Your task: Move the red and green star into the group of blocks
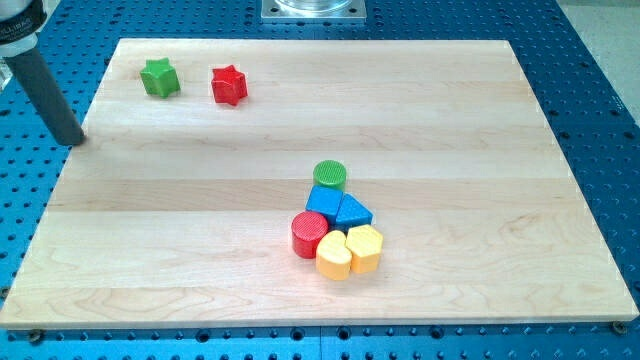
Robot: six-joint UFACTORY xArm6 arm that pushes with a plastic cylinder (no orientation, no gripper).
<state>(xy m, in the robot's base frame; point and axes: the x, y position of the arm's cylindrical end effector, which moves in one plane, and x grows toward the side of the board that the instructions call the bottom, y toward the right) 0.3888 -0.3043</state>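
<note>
The green star (159, 78) and the red star (228, 85) lie side by side near the board's top left corner, the green one to the left. My tip (71, 140) is off the board's left edge, to the left of and below the green star, touching nothing. The group of blocks sits right of centre toward the view's bottom: a green cylinder (329, 175), a blue cube (324, 203), a blue triangle (352, 212), a red cylinder (309, 234), a yellow heart-like block (333, 257) and a yellow hexagon (365, 248), all packed together.
The wooden board (200, 230) lies on a blue perforated table (600, 90). A metal mounting plate (313, 10) stands at the view's top centre.
</note>
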